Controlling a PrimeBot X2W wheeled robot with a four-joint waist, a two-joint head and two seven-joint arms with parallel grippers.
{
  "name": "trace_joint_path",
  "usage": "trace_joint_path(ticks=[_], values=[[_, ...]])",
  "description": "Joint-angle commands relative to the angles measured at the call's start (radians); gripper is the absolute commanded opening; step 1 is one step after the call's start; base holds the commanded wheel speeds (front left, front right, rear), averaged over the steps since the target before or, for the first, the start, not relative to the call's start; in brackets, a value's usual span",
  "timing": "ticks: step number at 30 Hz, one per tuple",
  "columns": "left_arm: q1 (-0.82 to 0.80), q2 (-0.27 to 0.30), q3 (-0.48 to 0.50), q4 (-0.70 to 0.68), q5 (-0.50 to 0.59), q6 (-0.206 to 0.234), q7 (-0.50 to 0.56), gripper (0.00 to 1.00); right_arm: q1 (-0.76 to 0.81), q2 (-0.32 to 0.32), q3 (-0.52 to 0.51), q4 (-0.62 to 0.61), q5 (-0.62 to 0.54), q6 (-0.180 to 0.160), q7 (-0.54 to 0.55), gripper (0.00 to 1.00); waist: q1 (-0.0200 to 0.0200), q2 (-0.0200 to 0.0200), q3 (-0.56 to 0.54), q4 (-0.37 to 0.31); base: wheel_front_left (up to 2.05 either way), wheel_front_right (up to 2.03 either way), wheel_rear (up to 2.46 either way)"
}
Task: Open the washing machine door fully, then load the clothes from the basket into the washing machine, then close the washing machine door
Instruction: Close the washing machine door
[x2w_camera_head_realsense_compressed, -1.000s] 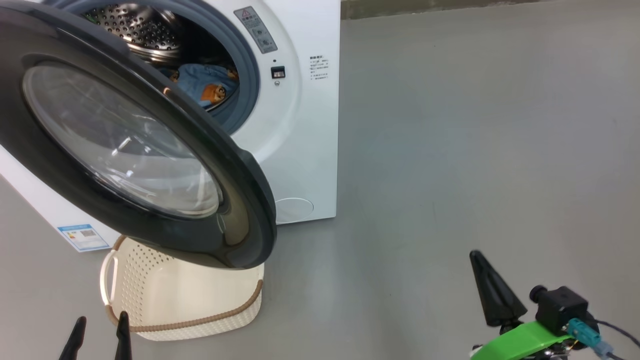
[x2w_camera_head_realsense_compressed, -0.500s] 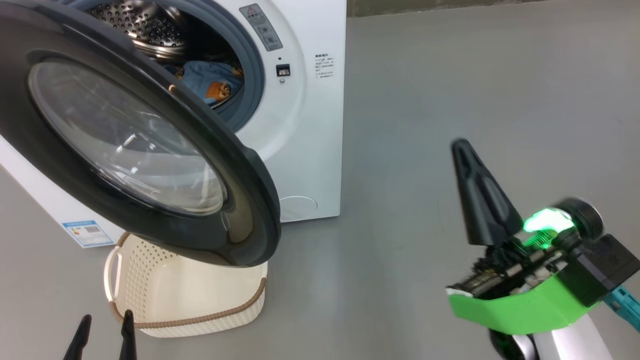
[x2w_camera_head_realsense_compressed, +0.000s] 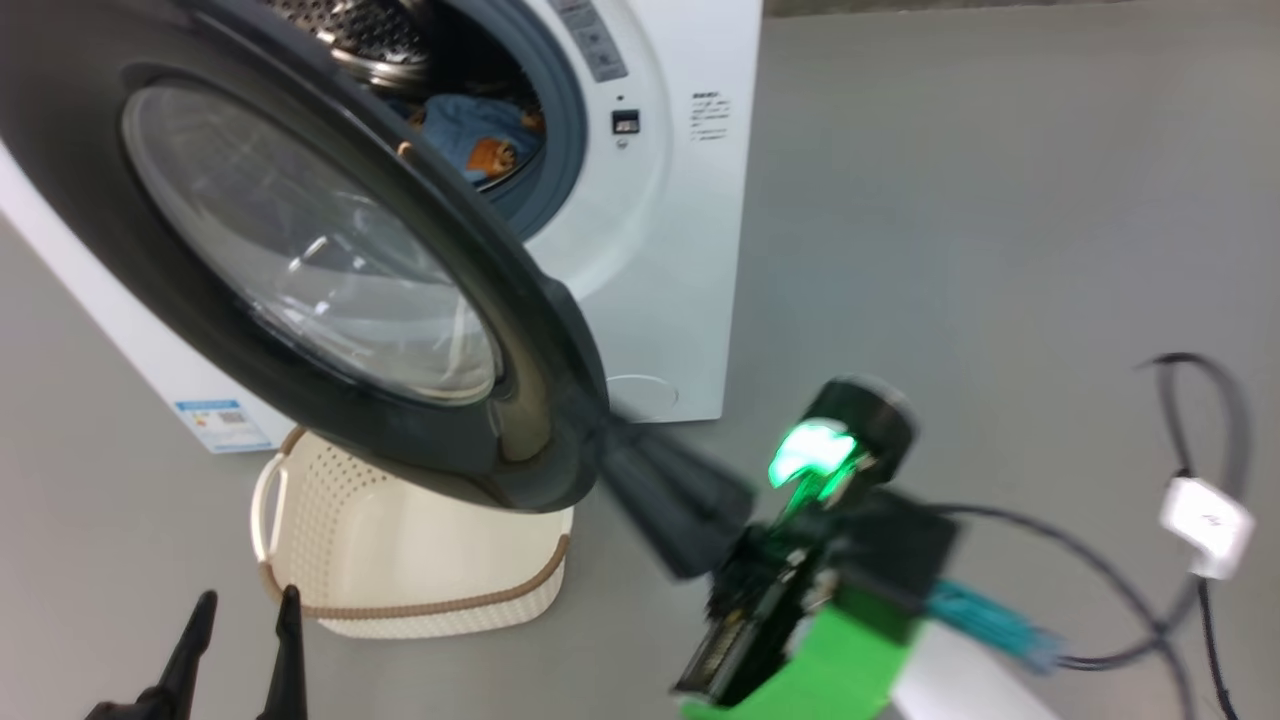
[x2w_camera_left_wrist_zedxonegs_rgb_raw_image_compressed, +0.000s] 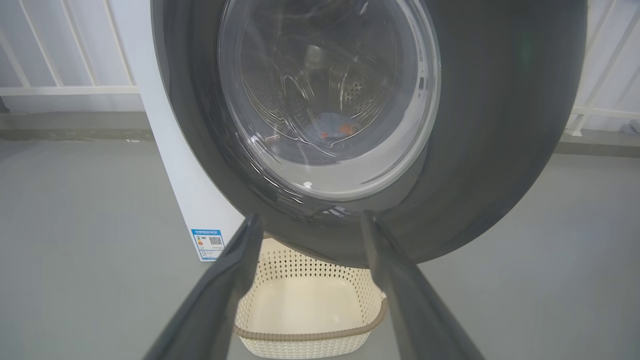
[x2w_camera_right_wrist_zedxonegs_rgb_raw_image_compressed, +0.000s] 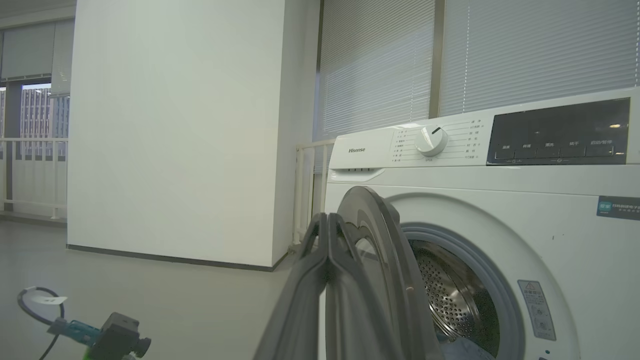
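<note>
The washing machine door (x2w_camera_head_realsense_compressed: 300, 250) stands open, its black rim and glass bowl facing me. Behind it, the clothes (x2w_camera_head_realsense_compressed: 480, 140) lie in the steel drum of the white washing machine (x2w_camera_head_realsense_compressed: 680, 250). Under the door sits the basket (x2w_camera_head_realsense_compressed: 400, 560), its inside bare. My left gripper (x2w_camera_head_realsense_compressed: 243, 625) is open, low and in front of the basket (x2w_camera_left_wrist_zedxonegs_rgb_raw_image_compressed: 305, 305). My right gripper (x2w_camera_head_realsense_compressed: 625, 450) is shut with nothing in it, its blurred tip at the door's lower right edge. In the right wrist view its fingertips (x2w_camera_right_wrist_zedxonegs_rgb_raw_image_compressed: 327, 222) lie beside the edge-on door (x2w_camera_right_wrist_zedxonegs_rgb_raw_image_compressed: 385, 250); I cannot tell if they touch.
Grey floor stretches to the right of the machine. A dark cable loop with a white tag (x2w_camera_head_realsense_compressed: 1205, 520) hangs by my right arm. A white railing (x2w_camera_left_wrist_zedxonegs_rgb_raw_image_compressed: 65, 90) runs behind the machine, and a white pillar (x2w_camera_right_wrist_zedxonegs_rgb_raw_image_compressed: 175, 125) stands beside it.
My right gripper, still shut, has risen and swung left from the lower right to the door's lower edge. The head camera has shifted. The left gripper stays open in place.
</note>
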Motion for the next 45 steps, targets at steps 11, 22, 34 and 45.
trace_joint_path(ticks=[11,22,34,45], values=[[-0.118,-0.002,-0.002,-0.037,-0.006,-0.002,-0.006,1.00,-0.043,-0.005,0.129,0.310,0.062,0.002,-0.030,0.00,0.0000,-0.0001,0.112,0.102,0.00,0.00,0.00],[-0.175,-0.003,-0.010,-0.048,-0.012,-0.002,-0.006,1.00,-0.125,-0.007,0.036,0.468,0.055,0.002,-0.071,0.00,0.0000,-0.0001,0.200,0.136,0.00,0.00,0.00],[-0.241,-0.009,-0.035,-0.042,-0.029,-0.002,-0.006,1.00,-0.236,0.000,-0.088,0.547,0.043,0.002,-0.078,0.00,0.0000,-0.0001,0.279,0.167,0.00,0.00,0.00],[-0.303,-0.013,-0.067,-0.051,-0.050,-0.002,-0.006,1.00,-0.387,-0.009,-0.244,0.597,0.020,0.002,-0.079,0.00,0.0000,-0.0001,0.376,0.211,0.00,0.00,0.00]])
